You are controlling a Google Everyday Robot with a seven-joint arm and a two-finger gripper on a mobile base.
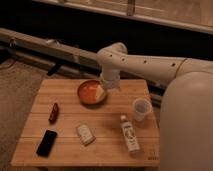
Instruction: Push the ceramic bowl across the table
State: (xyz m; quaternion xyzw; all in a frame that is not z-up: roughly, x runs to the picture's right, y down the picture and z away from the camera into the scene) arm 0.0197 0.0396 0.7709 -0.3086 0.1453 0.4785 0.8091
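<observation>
The ceramic bowl [90,92], round and orange-red, sits near the far edge of the wooden table [65,129], about mid-width. The white arm reaches down from the right, and my gripper [103,93] is above the bowl's right rim, not touching it. The arm's wrist hides the far right part of the bowl.
A white cup [141,109] stands at the right. A small bottle [129,133] lies in front of it. A pale packet [85,134] lies at the front centre, a black phone [46,142] at the front left and a small red item [53,112] at the left.
</observation>
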